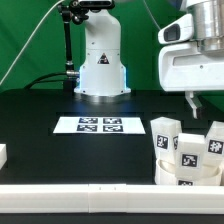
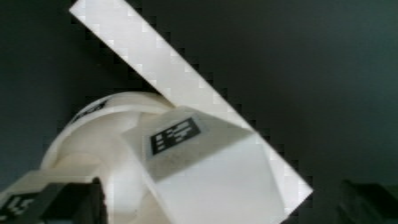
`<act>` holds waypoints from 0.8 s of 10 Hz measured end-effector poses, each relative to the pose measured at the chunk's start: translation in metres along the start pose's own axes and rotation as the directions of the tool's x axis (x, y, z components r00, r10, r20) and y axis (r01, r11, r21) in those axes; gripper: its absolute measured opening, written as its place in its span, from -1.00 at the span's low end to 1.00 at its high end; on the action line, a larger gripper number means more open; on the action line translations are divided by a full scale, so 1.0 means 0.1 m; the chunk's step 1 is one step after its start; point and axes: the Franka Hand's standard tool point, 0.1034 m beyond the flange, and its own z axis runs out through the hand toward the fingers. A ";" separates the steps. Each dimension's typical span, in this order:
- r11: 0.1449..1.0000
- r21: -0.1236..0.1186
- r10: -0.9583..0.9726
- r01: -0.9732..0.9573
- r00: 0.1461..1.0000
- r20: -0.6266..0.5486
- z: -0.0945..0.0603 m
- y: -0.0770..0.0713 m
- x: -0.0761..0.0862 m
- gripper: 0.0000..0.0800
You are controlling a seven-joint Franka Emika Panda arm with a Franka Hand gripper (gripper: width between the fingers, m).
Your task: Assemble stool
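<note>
The stool parts are white plastic with black-and-white tags, clustered at the exterior view's right. Three stubby legs stand there (image 1: 165, 135), (image 1: 188, 152), (image 1: 213, 140), on or against the round seat (image 1: 183, 175). My gripper (image 1: 197, 104) hangs just above this cluster and touches nothing; its dark finger (image 1: 192, 100) shows below the white hand. In the wrist view a tagged leg (image 2: 175, 135) and the rounded seat (image 2: 103, 125) fill the space under my gripper (image 2: 205, 215). One dark finger (image 2: 50, 197) sits far to the side, so the jaws stand wide apart and empty.
The marker board (image 1: 98, 125) lies flat mid-table before the robot base (image 1: 100, 60). A long white border rail (image 1: 90, 200) runs along the front edge and crosses the wrist view (image 2: 169, 70). A small white piece (image 1: 3, 155) sits at the exterior view's left edge.
</note>
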 end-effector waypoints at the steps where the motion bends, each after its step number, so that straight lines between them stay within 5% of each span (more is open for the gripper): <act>1: 0.997 0.000 -0.083 0.083 0.997 0.000 0.00 0.01 0.01 0.62; 5: 0.895 -0.008 -0.446 0.446 0.895 -0.023 0.01 -0.01 0.00 0.62; 8: 0.713 -0.019 -0.701 0.701 0.713 -0.026 0.00 -0.02 0.05 0.62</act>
